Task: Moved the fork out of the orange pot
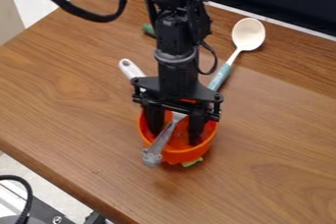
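Status: removal not done. I am seeing what I take to be the fork point(165, 137) leaning in the pot point(179, 155), one end crossing the rim toward the counter's point(66, 120) lower-left edge. Tool point(176, 132) is standing open astride it. Grasping, lifting, setting down are remaining.

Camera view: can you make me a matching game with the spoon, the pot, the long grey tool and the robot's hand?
Things:
1. spoon
2. pot
3. long grey tool
4. hand

Colours and places:
A. sticks out over the near edge of something round
B. black, with two fingers pointing down
C. has a cream-white bowl and a blue-green handle
D. bright orange, right under the robot arm

Right pairs: 1-C, 2-D, 3-A, 4-B
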Available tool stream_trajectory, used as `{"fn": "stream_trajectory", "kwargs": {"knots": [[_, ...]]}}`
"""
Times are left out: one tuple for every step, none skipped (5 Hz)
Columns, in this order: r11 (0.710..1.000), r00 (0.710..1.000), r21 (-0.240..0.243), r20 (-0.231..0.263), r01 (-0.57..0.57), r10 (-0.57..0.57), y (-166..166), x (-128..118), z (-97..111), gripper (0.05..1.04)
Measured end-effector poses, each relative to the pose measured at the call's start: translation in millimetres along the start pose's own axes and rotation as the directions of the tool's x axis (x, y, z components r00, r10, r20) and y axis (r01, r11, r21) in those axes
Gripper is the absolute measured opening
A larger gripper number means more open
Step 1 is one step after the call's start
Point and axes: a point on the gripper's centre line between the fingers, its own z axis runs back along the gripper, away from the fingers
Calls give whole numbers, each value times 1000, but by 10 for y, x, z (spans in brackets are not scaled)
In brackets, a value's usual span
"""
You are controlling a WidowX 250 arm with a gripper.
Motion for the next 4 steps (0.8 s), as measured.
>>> {"fn": "stream_trajectory", "kwargs": {"knots": [[1000,1000,0,-12,-4,4,-4,-2,-9,398],[1000,1000,-8,-30,-2,2,-13,-17,0,200],[1000,999,-18,-51,-17,16,-10,-31,22,151],[999,997,-43,-73,-29,26,-21,-13,88,150]]}}
